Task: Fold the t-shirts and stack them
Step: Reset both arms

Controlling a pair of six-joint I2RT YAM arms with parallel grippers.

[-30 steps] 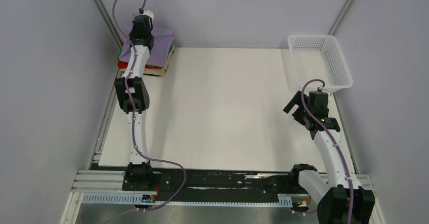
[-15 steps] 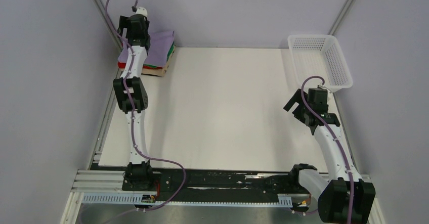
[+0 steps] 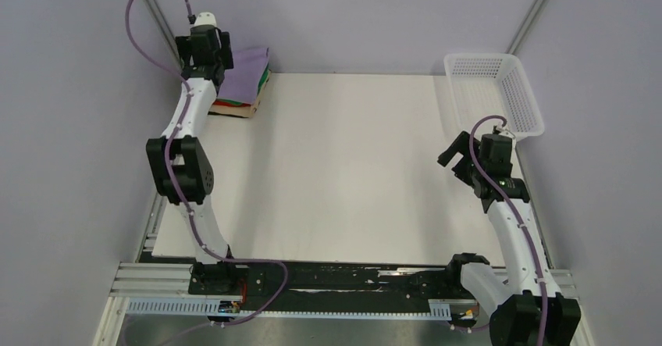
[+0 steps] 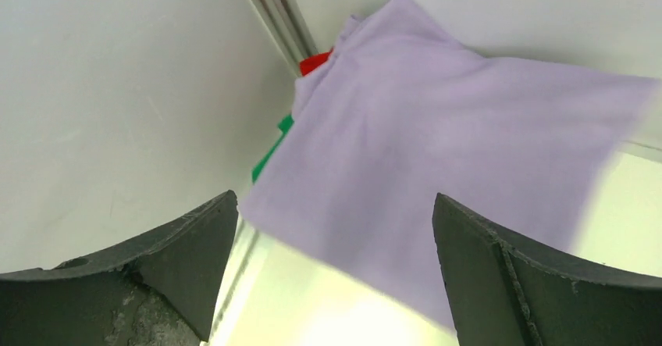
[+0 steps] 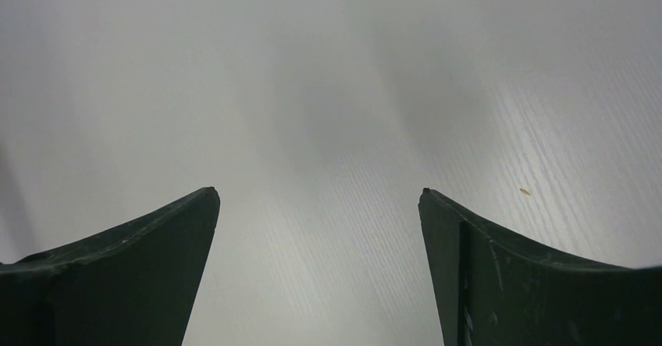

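The t-shirts form a folded stack in the table's far left corner. The lavender t-shirt [image 3: 248, 66] [image 4: 437, 151] lies on top, with green [image 4: 269, 155], red [image 3: 226, 105] [image 4: 314, 62] and beige [image 3: 243, 112] edges showing under it. My left gripper [image 3: 204, 55] [image 4: 334, 197] hovers open above the stack's left side, holding nothing. My right gripper [image 3: 457, 166] [image 5: 318, 190] hangs open over bare table at the right, well away from the stack.
A white mesh basket [image 3: 500, 88] stands at the far right corner, just beyond my right arm. Grey walls and a metal frame post [image 4: 273, 6] close in behind and to the left of the stack. The white tabletop [image 3: 343, 166] lies between the arms.
My left gripper has opened and let go of the lavender t-shirt, which now rests on the stack. The left arm rose and swung back to the left. The right arm barely moved.
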